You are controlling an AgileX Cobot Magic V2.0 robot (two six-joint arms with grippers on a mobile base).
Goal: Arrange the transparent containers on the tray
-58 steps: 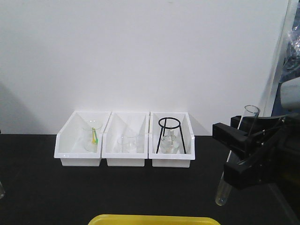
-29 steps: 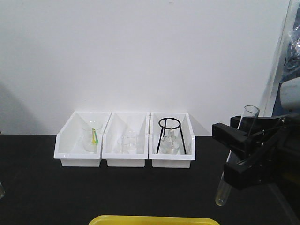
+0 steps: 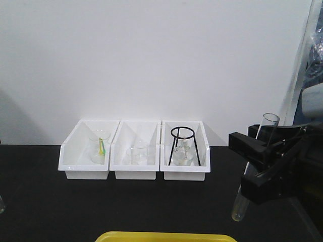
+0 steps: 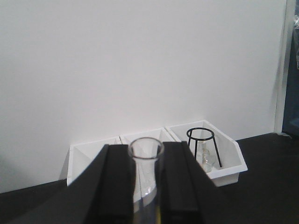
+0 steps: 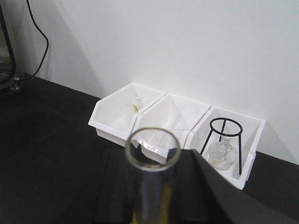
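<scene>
Black table (image 3: 50, 201) | left claw (image 4: 146, 184) grips test tube (image 4: 145, 151) | right claw (image 3: 251, 166) grips second tube (image 3: 238, 203)

A clear test tube (image 3: 238, 205) hangs tilted, apart from the yellow tray (image 3: 166, 236).

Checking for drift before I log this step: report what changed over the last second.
Nothing visibly changed. The right hand still holds its test tube to the right of the three white bins, and the yellow tray at the near edge has not shifted.
</scene>
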